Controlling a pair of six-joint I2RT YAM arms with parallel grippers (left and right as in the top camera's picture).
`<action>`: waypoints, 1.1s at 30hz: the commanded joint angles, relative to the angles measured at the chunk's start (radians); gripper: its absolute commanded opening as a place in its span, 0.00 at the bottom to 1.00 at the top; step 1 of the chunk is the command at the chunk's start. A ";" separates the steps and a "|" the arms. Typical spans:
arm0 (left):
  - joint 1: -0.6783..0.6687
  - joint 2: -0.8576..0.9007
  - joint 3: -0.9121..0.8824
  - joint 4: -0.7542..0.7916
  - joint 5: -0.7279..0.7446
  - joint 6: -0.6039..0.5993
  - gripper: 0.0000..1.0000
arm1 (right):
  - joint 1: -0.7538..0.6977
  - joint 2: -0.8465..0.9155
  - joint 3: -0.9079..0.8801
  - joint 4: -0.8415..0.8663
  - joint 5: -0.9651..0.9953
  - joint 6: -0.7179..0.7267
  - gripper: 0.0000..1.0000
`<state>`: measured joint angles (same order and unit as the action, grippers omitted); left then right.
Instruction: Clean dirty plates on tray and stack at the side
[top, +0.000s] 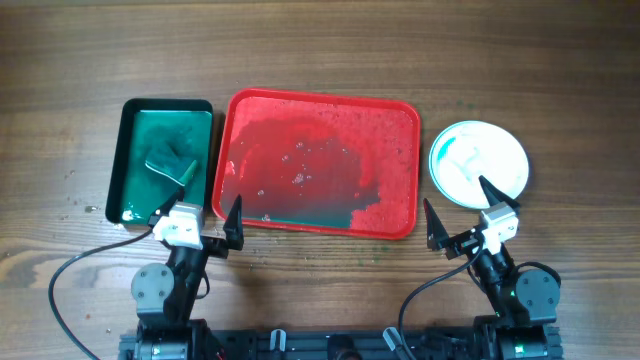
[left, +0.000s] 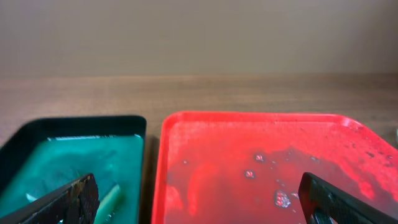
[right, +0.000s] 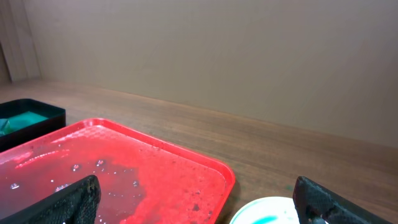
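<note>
The red tray (top: 395, 120) lies in the middle of the table, wet, with teal liquid pooled at its near edge and no plate on it. It also shows in the left wrist view (left: 186, 130) and the right wrist view (right: 205, 168). White plates with teal smears (top: 478, 163) sit as one round stack right of the tray; their edge shows in the right wrist view (right: 264, 211). My left gripper (top: 196, 217) is open and empty at the tray's near left corner. My right gripper (top: 466, 217) is open and empty just in front of the plates.
A dark green tray (top: 125, 150) with teal liquid and a sponge-like piece (top: 170, 165) stands left of the red tray; it shows in the left wrist view (left: 37, 134) too. Bare wooden table lies behind and around.
</note>
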<state>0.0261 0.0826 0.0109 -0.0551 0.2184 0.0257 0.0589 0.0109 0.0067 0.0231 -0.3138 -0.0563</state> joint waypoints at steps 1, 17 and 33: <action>-0.018 -0.078 -0.005 -0.006 -0.036 0.045 1.00 | -0.004 -0.007 -0.002 0.003 -0.010 0.011 1.00; -0.023 -0.080 -0.005 -0.005 -0.037 0.045 1.00 | -0.004 -0.007 -0.002 0.003 -0.010 0.011 1.00; -0.022 -0.080 -0.005 -0.005 -0.037 0.045 1.00 | -0.004 -0.007 -0.002 0.003 -0.010 0.010 1.00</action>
<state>0.0120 0.0139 0.0109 -0.0559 0.1947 0.0513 0.0589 0.0109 0.0067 0.0231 -0.3138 -0.0566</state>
